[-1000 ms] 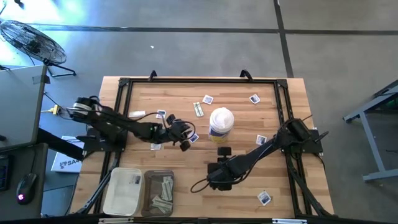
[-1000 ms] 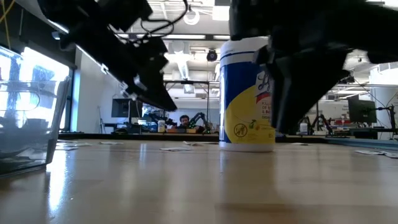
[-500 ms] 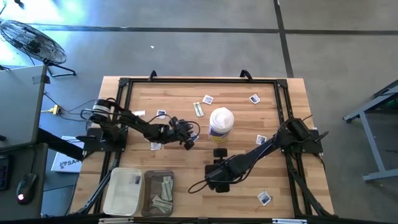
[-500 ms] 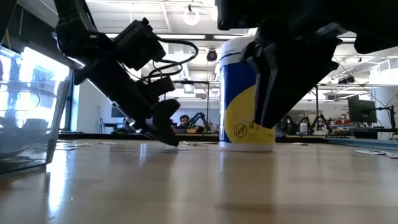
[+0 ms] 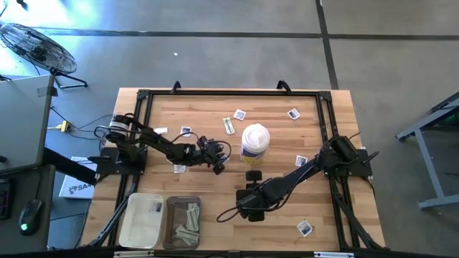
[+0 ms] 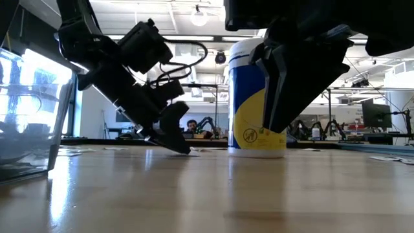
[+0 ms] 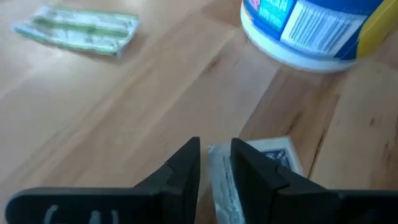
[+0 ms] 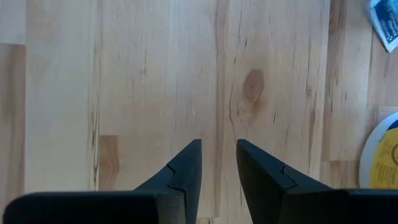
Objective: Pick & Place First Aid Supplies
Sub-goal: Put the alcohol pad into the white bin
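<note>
The left tool [image 7: 214, 158] is reaching low over the bench [image 5: 215, 193], its tips down at the wood just beside the canister [image 5: 254, 141]. Its two fingers [image 7: 183, 165] are closing around the edge of a square white packet with blue print [image 7: 273, 155], which is lying flat on the bench between and just past the tips; a narrow gap is still showing, so the grip is not fully clenched. A pale green strip packet [image 7: 78, 28] is lying well ahead of this tool.

The right tool [image 8: 217, 155] is hovering over bare wood nearer the front edge, fingers slightly parted and holding nothing, with one blue-print packet [image 8: 385, 22] lying well off to its side.

More packets [image 5: 239, 115] are lying scattered beyond the canister, and two trays [image 5: 141, 222] are sitting at the front edge.
</note>
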You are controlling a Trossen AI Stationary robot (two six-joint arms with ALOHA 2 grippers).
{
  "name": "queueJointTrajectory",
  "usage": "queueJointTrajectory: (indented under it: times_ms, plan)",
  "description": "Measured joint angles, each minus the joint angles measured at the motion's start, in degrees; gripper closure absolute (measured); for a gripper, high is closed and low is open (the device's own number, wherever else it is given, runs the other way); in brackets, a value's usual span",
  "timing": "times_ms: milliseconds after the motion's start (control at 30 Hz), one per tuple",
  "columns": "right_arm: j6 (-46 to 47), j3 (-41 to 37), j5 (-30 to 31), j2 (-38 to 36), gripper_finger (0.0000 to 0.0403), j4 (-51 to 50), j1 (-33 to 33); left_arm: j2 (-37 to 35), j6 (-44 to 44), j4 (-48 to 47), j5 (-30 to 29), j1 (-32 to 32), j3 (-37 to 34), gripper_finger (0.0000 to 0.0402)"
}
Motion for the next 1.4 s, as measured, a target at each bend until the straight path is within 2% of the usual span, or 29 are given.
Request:
queueJointTrajectory:
  times_ms: [267,367,533,700,800,1100,1233,1400]
  plan:
    - [0.00,0.00,0.02,0.00,0.0309,0.00,0.00,3.50,0.06,3.46,-0.42,-0.48,0.14,0.0317]
    - [-0.30,0.00,0.02,-0.02,0.0309,0.00,0.00,3.61,0.34,3.51,-1.11,-0.84,0.16,0.0337]
    - [-0.42,0.00,0.00,-0.02,0.0309,-0.02,0.00,3.65,1.32,3.81,-1.69,-0.84,0.16,0.0393]
    - [-0.42,0.00,0.00,-0.02,0.0309,-0.02,0.00,3.47,1.41,3.85,-1.62,-0.86,0.14,0.0397]
    - [-0.42,0.00,0.00,-0.02,0.0309,-0.12,0.00,2.02,1.97,3.12,0.40,-0.79,0.01,0.0399]
    - [-0.42,0.01,0.00,-0.04,0.0309,-0.97,0.15,-8.75,3.13,-5.06,6.12,-2.55,-0.19,0.0401]
    - [-0.33,0.00,0.00,-0.04,0.0309,-1.00,0.15,-17.50,3.16,-11.40,9.17,-6.97,-0.17,0.0401]
    - [-0.03,0.02,0.10,-0.04,0.0309,-0.94,0.15,-29.69,2.94,-22.96,10.18,-17.16,-0.14,0.0401]
